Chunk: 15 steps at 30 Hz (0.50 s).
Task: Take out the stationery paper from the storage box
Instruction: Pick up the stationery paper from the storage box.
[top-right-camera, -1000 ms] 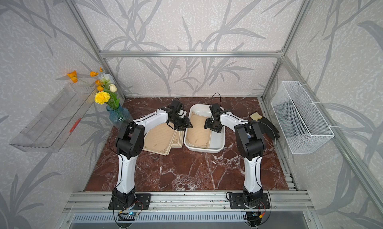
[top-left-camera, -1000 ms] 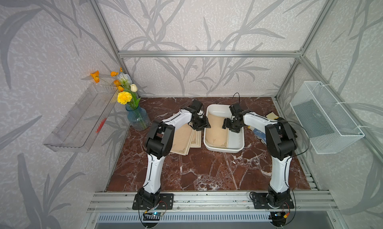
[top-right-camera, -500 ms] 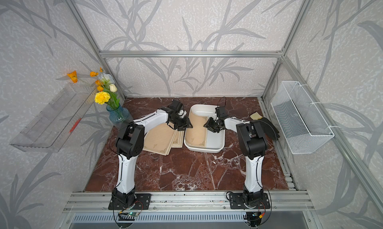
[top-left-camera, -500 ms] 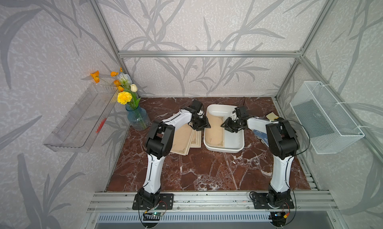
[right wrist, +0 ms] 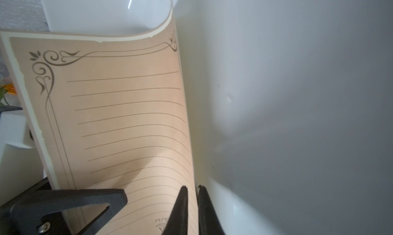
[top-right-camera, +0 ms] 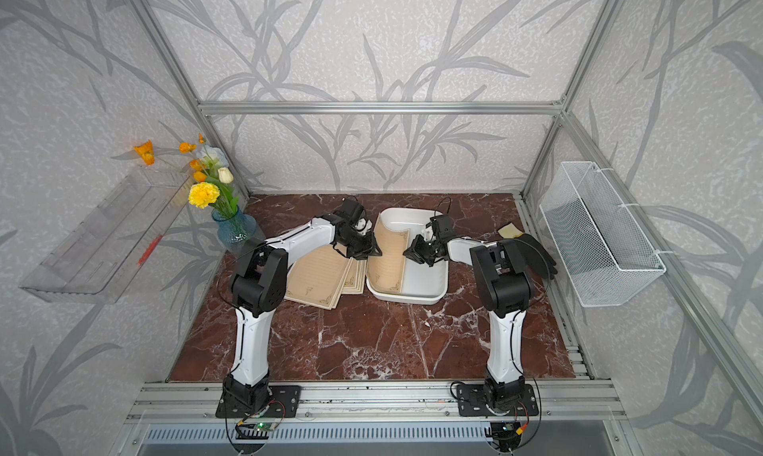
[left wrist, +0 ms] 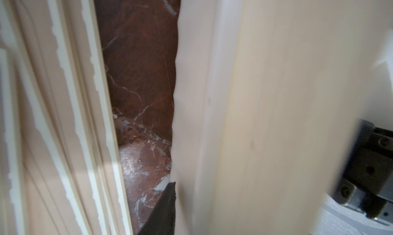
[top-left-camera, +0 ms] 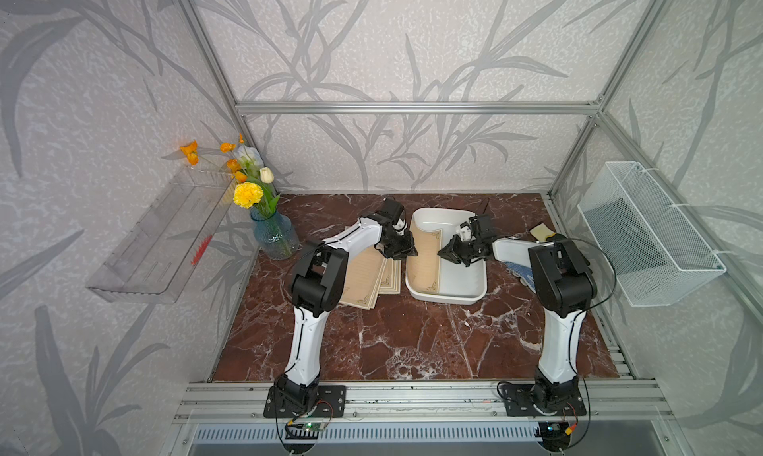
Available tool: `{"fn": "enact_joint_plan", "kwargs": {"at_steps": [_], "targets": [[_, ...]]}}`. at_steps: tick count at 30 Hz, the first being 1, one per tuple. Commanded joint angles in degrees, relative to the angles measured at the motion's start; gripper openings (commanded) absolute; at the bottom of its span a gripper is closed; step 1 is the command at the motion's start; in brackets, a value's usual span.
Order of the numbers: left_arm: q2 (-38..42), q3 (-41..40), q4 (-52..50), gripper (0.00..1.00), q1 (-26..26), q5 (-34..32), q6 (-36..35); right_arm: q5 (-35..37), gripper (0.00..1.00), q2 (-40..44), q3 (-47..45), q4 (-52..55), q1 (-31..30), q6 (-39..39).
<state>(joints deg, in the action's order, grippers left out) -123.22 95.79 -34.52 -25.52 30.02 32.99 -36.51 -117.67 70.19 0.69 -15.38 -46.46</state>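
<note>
Inside the storage box (top-left-camera: 462, 278), right gripper (right wrist: 193, 202) nearly pinches stationery paper (right wrist: 127, 116); left gripper (top-left-camera: 406, 250) blurred, grip unclear.

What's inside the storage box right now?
One stationery sheet, curled up against a wall of the storage box, its edge between the fingers of the right end effector. The rest of the floor is bare. Anything beneath the sheet is covered.

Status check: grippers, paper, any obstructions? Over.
Right gripper nearly shut on edge of stationery sheet. Left gripper at opposite edge, grip unclear. Sheet bowed inside storage box. Nothing blocking lift.
</note>
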Motion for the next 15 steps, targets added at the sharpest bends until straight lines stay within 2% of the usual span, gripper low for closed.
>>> {"fn": "enact_joint_plan", "kwargs": {"at_steps": [1, 4, 7, 10, 15], "targets": [[0.29, 2.94, -2.1, 0.24, -0.27, 0.0, -1.31, -0.31, 0.15, 1.18, -0.31, 0.54, 0.16, 0.93], [0.76, 4.71, -4.26, 0.18, -0.26, -0.23, -2.43, 0.62, 0.22, 0.65, 0.33, 1.96, 0.35, 1.4], [1.63, 5.54, -4.92, 0.09, -0.28, 0.35, -3.01, 0.83, 0.33, 0.42, 1.03, 2.99, 0.65, 1.9], [2.64, 6.02, -5.17, 0.01, -0.26, 1.22, -3.24, 1.26, 0.36, 0.59, 1.02, 3.25, 1.2, 1.91], [3.77, 7.25, -7.12, 0.0, -0.32, 1.88, -4.55, 2.67, 0.41, 1.79, 1.26, 5.48, 2.02, 3.12]]}}
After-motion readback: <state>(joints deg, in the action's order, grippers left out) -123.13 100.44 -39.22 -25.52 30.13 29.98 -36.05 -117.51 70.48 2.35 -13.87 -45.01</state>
